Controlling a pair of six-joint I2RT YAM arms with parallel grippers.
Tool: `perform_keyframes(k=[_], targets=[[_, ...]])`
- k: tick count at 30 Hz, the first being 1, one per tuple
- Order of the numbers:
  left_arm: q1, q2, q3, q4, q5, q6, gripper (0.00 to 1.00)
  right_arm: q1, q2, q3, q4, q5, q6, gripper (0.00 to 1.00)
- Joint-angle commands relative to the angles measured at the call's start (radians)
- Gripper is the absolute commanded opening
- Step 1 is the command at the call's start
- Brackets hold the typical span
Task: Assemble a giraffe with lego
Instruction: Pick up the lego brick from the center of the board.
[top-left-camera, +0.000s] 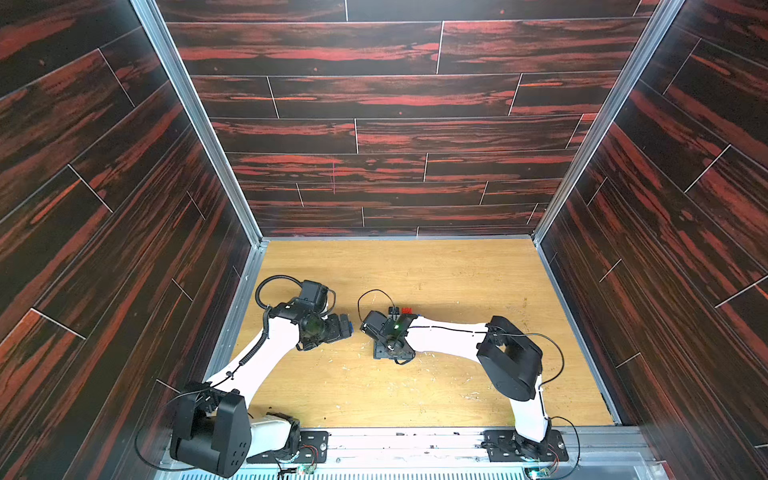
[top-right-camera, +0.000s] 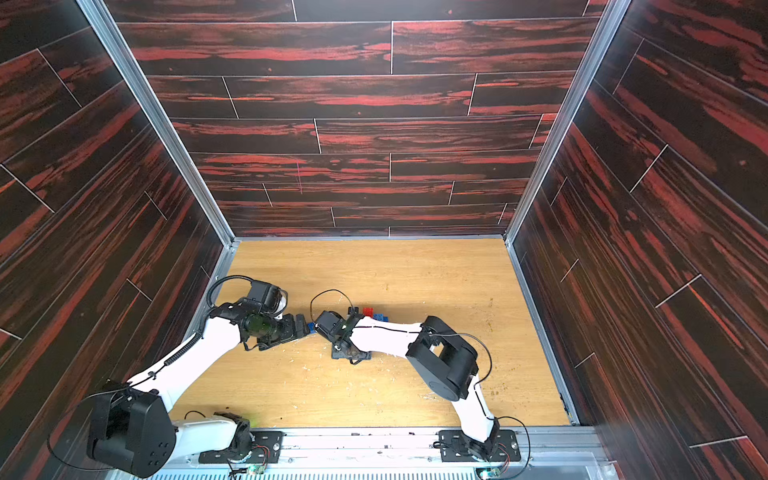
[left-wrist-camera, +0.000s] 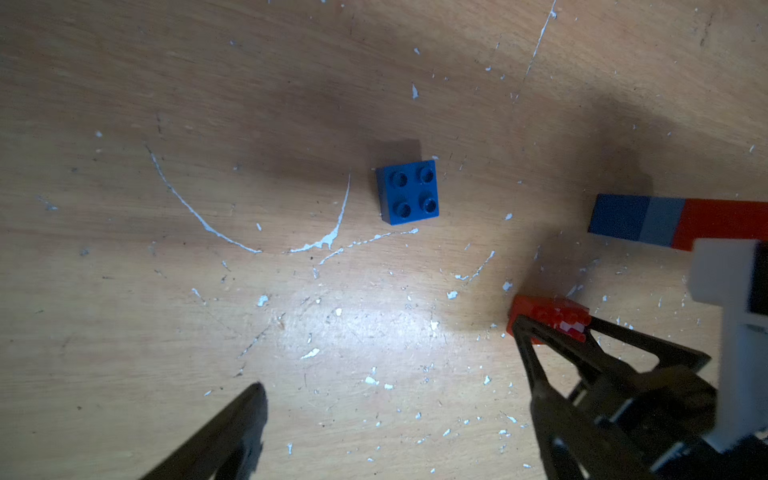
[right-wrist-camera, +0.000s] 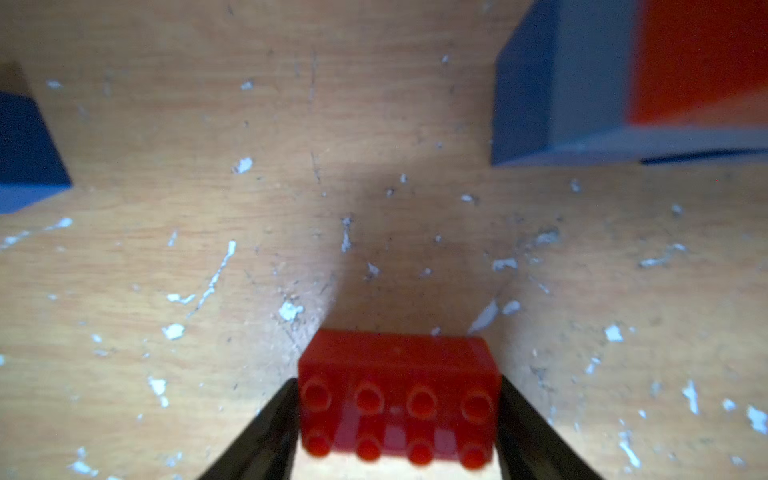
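Counted: one longer red brick (right-wrist-camera: 399, 361), one loose dark blue brick (left-wrist-camera: 407, 192), one joined stack (left-wrist-camera: 660, 222). Red brick glossy, eight studs up, long axis on the 9-to-3 line, clamped end to end in right gripper (right-wrist-camera: 399, 399) near table (top-left-camera: 415, 395) middle. Dark blue brick about 10 o'clock of it. Stack on its side about 2 o'clock, dark blue end toward 9. Left gripper (left-wrist-camera: 386, 395) fingers wide apart.

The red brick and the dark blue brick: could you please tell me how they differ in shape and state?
The red brick is longer, with eight studs; the dark blue brick is square, with four. The red brick sits between the fingers of the right gripper, which press its short ends; the dark blue brick lies free on the table, studs up. Both are studded plastic bricks.
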Motion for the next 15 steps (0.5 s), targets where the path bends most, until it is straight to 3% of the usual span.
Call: perform_keyframes(k=[1, 10, 15], targets=[[0.005, -0.025, 0.011, -0.025, 0.010, 0.014, 1.00, -0.002, 0.012, 0.008, -0.026, 0.009, -0.007, 0.75], [0.005, -0.020, 0.011, -0.022, 0.018, 0.018, 1.00, -0.009, 0.003, 0.004, -0.025, 0.002, -0.016, 0.71], [0.005, -0.017, 0.010, -0.020, 0.024, 0.019, 0.99, -0.009, 0.003, 0.009, -0.025, -0.006, -0.022, 0.81]])
